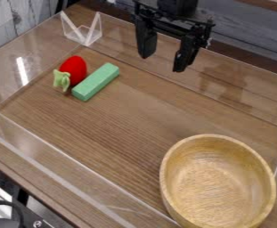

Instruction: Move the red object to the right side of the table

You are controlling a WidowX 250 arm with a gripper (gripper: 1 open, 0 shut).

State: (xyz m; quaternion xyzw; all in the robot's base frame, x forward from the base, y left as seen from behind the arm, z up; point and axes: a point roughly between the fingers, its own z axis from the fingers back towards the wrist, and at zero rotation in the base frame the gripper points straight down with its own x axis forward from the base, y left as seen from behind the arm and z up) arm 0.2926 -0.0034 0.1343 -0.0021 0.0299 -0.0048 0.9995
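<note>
The red object (71, 67), a small strawberry-like toy with a light green leafy cap, lies at the left of the brown wood-grain table (152, 116). It touches the left end of a flat green rectangular block (94, 82). My gripper (165, 53) hangs above the back middle of the table, to the right of the red object and well apart from it. Its two black fingers stand wide open with nothing between them.
A wooden bowl (218, 183) fills the front right corner. Low clear acrylic walls (81, 31) edge the tabletop, with a folded clear piece at the back left. Bare wood lies between the block and the bowl.
</note>
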